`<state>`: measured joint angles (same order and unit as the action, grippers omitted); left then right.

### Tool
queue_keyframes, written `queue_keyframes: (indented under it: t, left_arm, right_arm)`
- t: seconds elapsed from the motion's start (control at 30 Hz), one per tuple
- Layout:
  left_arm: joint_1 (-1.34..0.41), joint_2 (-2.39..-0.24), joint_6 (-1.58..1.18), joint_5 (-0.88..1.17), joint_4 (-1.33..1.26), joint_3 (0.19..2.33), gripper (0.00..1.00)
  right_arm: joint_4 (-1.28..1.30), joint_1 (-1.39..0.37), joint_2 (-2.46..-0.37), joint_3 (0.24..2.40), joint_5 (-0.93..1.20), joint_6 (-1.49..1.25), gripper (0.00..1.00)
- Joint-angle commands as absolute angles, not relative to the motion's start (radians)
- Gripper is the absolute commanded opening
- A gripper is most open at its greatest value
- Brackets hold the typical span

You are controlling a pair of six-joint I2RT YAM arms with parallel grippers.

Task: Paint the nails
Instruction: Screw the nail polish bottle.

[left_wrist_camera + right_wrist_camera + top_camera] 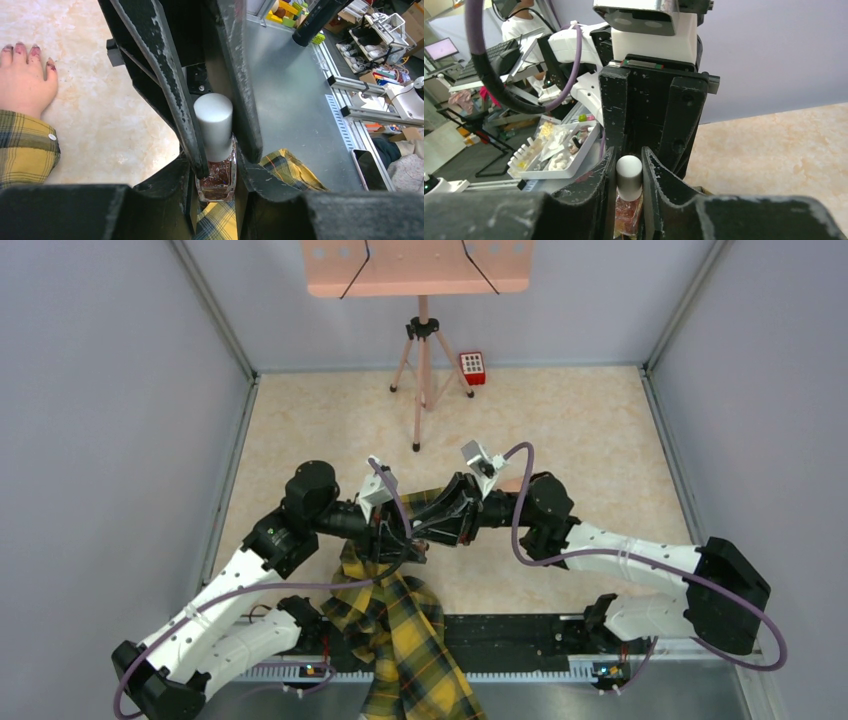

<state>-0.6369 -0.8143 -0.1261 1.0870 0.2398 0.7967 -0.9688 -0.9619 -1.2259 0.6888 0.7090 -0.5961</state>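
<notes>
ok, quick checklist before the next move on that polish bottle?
1. Left hand shut on bottle: ok.
2. Cap seated on bottle: ok.
3. Right hand astride cap: ok.
4. Right hand tight on cap: cannot tell.
5. Nails visible, mannequin flat on table: ok.
6. Plaid cloth clear of bottle: cannot tell; it shows directly below the bottle in the left wrist view.

Pink tripod point(422, 330), small red keypad box point(472, 367) just beside it, beige marbled tabletop point(600, 440).
</notes>
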Motion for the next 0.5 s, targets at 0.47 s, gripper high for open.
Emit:
queue_keyframes:
  t: [0.47]
  left_arm:
    - [-0.639,-0.735,-0.051,0.754,0.260,0.838,0.00]
  right_arm:
    - [-0.633,-1.024,-1.234,0.759,0.602,-0.427,0.00]
